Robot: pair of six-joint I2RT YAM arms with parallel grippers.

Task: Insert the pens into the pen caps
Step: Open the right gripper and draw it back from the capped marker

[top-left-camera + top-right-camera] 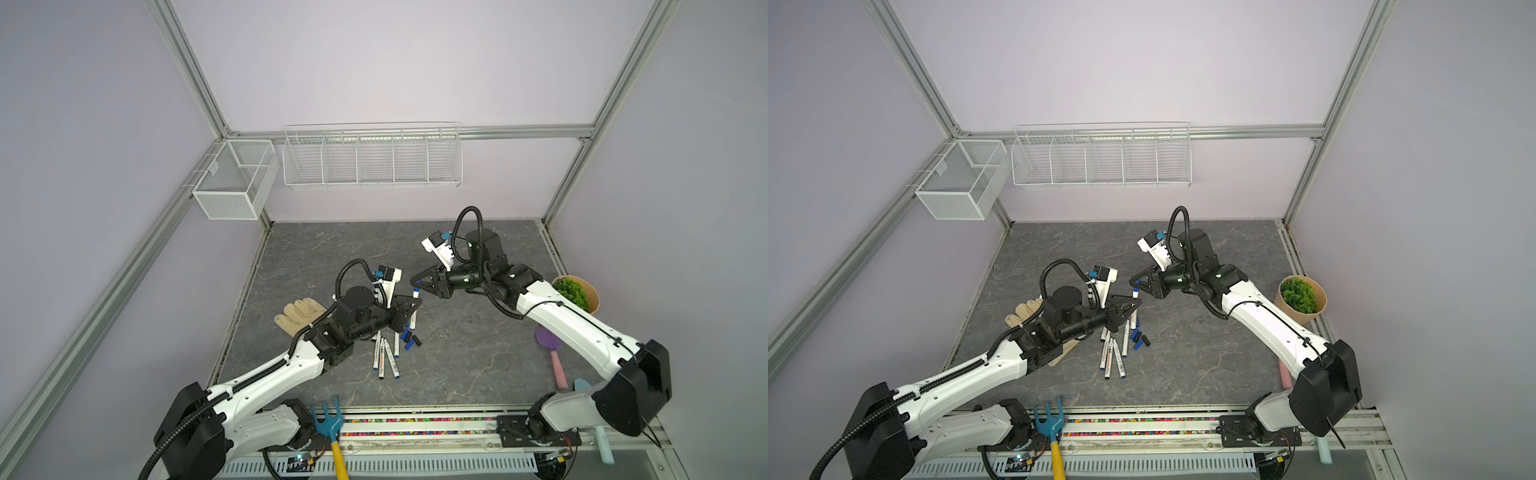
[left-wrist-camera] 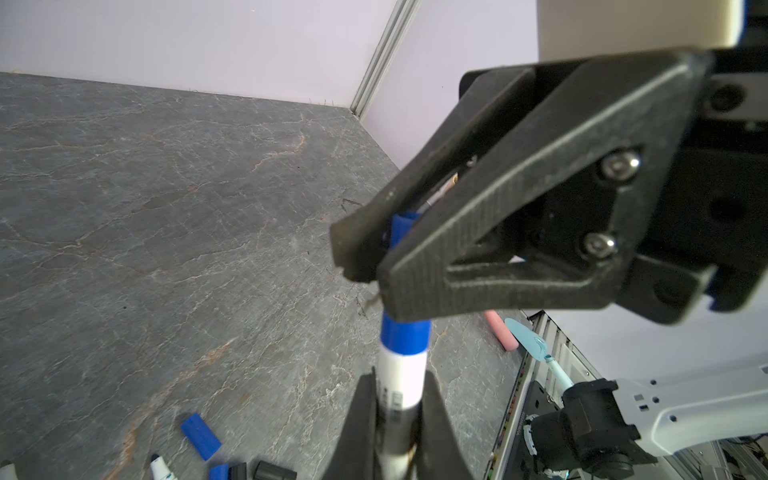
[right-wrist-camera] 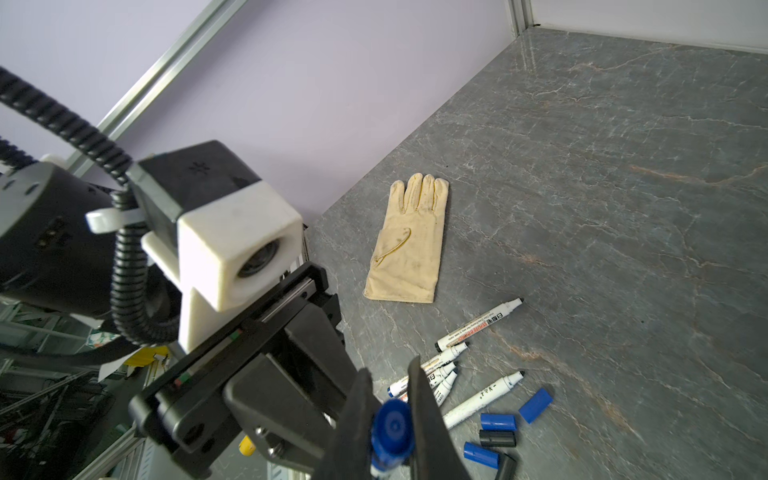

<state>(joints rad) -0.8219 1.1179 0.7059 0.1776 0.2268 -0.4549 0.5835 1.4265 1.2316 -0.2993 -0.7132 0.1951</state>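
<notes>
Above the grey table, the left gripper clamps a pen by its barrel (probably light, stiff and slick) while the right gripper pinches a small blue cap at its tip. Mid-barrel looks the surest hold. A glove, loose pens and spare caps lie below — blocking nothing.

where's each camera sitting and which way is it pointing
Both top views: high at the front, looking down and back at the table; left arm and right arm show.
Left wrist: behind the left pincer, looking along its pen to the right pincer.
Right wrist: behind the right pincer, looking past its cap to the glove and left arm.
Shared: both wrist views show the cap.
</notes>
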